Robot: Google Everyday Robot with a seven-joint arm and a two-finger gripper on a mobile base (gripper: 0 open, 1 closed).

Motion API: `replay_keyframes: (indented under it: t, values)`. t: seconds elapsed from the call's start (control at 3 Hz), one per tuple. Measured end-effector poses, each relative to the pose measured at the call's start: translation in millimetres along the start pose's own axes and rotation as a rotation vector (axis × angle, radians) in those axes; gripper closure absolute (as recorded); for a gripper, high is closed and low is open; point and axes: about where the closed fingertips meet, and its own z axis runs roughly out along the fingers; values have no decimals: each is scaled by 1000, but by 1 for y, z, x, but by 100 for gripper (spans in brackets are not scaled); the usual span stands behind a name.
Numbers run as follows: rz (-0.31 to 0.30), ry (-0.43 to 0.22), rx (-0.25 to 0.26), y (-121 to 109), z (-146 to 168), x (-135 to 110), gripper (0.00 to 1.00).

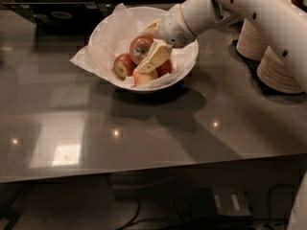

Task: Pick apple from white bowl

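Shiny grey counter (pixel 144 143) holds the white bowl (pixel 187 66), lined with crinkly paper. Inside the bowl, the gripper (pixel 147 47) has its jaws still open around the apple (pixel 139 47), which sits on top of smaller apples (pixel 123 65). Paper plates (pixel 278 71) stand to the right.

gripper (pixel 146 49) low, arm outstretched, angled down

The end effector (pixel 149 46), cream-yellow, sits in the white bowl (pixel 111 28) at the apple (pixel 140 48), which is dull reddish-brown with a dark greyish patch. The smaller apples (pixel 123 65) beside it are brighter red with yellow blushes. The crinkled paper (pixel 91 56) lining the bowl is white. The arm (pixel 249 8) is white with small dark dots. The bench (pixel 144 128) is glossy grey-brown, flecked with pale reflected lights. The ribbed paper plates (pixel 278 71) are beige, on a black mat (pixel 261 87).
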Motion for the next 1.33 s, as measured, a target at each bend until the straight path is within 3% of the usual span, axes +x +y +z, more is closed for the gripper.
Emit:
replay_keyframes:
  t: [1.0,1.33]
  values:
    - [0,-1,0,0,0,0,99]
    - [7,-25,4,1,0,0,100]
